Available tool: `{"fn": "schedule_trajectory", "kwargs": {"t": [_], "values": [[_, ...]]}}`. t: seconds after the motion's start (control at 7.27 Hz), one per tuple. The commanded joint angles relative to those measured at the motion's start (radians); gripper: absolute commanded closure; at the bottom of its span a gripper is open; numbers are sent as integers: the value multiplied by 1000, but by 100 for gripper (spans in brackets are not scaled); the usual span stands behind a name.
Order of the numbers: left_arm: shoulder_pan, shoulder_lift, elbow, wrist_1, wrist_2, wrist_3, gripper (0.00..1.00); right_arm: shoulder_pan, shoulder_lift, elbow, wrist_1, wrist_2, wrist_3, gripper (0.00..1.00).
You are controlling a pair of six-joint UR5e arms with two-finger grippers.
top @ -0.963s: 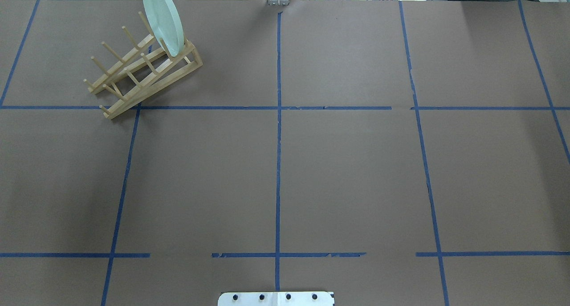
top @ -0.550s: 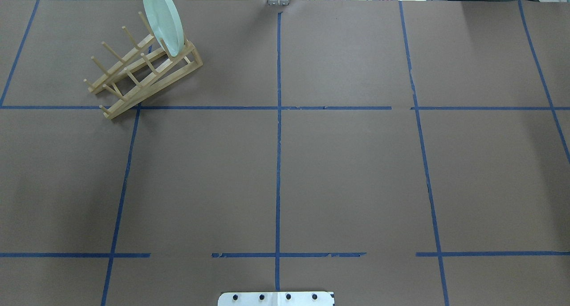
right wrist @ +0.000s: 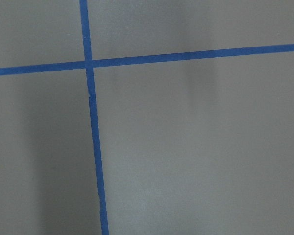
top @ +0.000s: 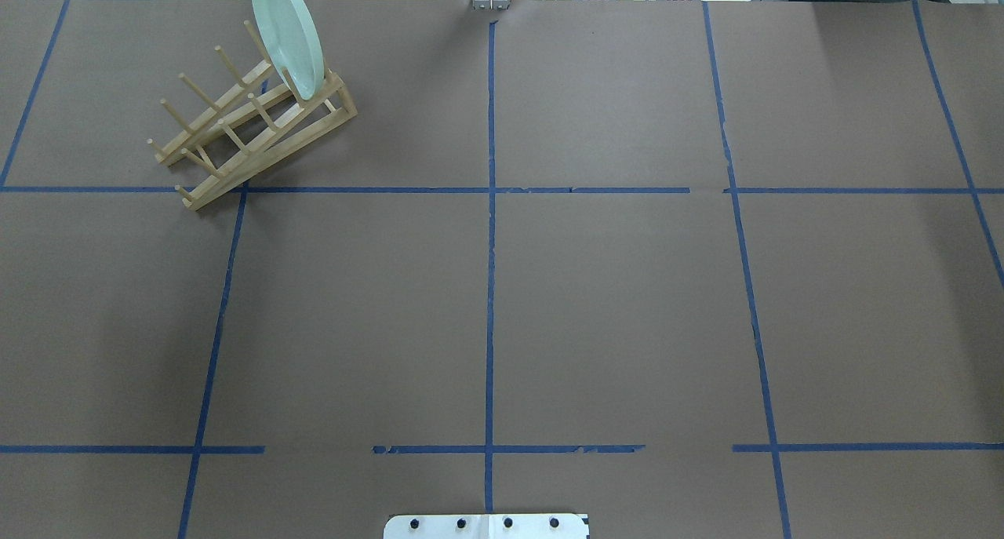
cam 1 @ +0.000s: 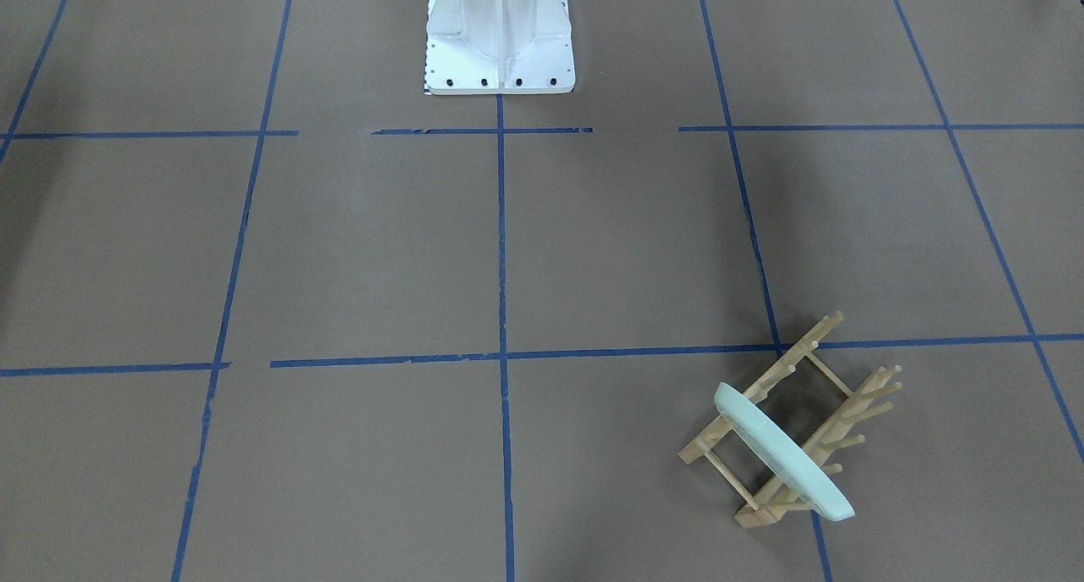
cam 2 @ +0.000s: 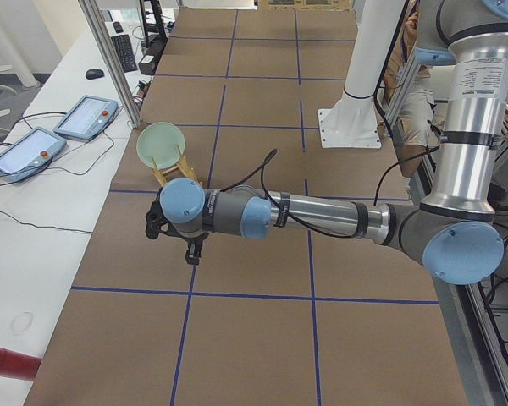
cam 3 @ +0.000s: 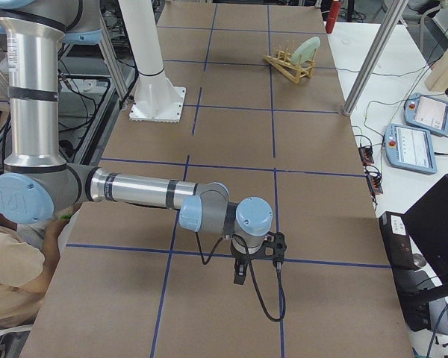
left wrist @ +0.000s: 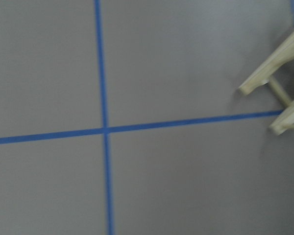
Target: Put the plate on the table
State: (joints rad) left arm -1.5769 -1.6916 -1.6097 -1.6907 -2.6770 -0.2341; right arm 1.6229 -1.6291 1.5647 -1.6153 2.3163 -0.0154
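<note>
The pale mint-green plate (top: 289, 37) stands on edge in the end slot of the light wooden peg rack (top: 251, 131) at the table's (top: 627, 288) far left. It also shows in the front view (cam 1: 779, 451), the left view (cam 2: 161, 144) and the right view (cam 3: 306, 51). My left gripper (cam 2: 192, 253) hangs over the table a little short of the rack, and I cannot tell if it is open. My right gripper (cam 3: 239, 273) hangs over the table's right end, far from the plate, and I cannot tell its state either. The left wrist view catches the rack's feet (left wrist: 279, 93).
The white robot base (cam 1: 500, 40) stands at the table's near middle edge. A metal post (cam 2: 110, 59) rises just beyond the rack. Teach pendants (cam 2: 85, 118) lie on the white bench past the far edge. A person (cam 3: 15, 283) sits beside the right arm's base.
</note>
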Motion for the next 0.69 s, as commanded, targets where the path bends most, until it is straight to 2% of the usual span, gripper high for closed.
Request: {"fn": "schedule_trajectory", "kwargs": {"t": [0.0,0.14,0.28,0.41,0.55], "values": [[122,-127,55,-361,45,-535,7,0,0,0,0,0,0,0],[200,-176,104,-511,153,-720,1,0,0,0,0,0,0,0],[313,-200,122,-675,260,-886,0,0,0,0,0,0,0,0],[348,-268,176,-830,369,-1124,0,0,0,0,0,0,0,0],[369,-314,227,-983,431,-1368,0,0,0,0,0,0,0,0]]}}
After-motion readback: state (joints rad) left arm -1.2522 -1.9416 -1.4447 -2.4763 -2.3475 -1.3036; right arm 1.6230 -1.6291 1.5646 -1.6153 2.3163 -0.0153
